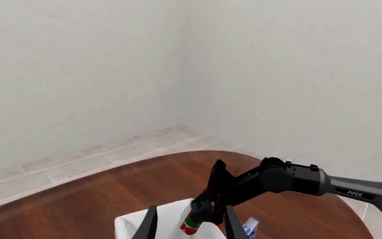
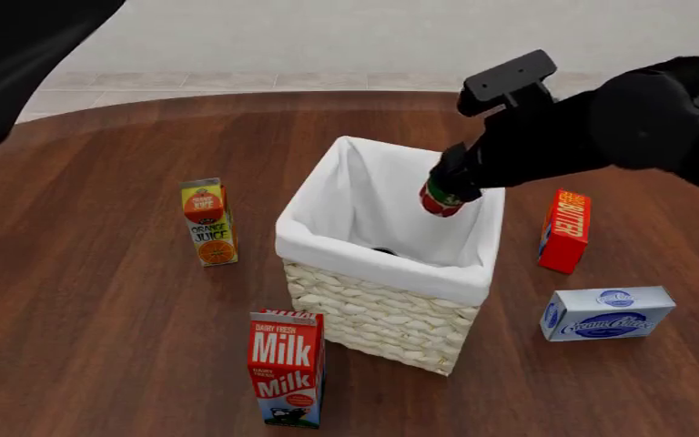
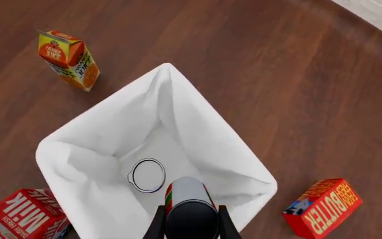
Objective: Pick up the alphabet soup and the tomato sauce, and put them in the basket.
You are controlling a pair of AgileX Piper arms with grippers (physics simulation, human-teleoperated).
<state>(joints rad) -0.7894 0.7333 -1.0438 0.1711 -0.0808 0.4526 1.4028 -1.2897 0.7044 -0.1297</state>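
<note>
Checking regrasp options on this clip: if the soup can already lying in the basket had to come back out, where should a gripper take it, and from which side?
From straight above. The soup can stands upright on the floor of the basket, pale top up, with the liner walls rising all round, so sideways approaches look blocked. Close the fingers across its round side wall near the top, after the right gripper moves off with the tomato can.

right arm (image 2: 641,118) extended, jaws clamped; left arm raised

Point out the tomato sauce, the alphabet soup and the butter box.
tomato sauce (image 2: 440,198): front view, red label at its lower end.
alphabet soup (image 3: 147,175): right wrist view, pale top, inside the basket.
butter box (image 2: 563,230): front view, its red front face.
</note>
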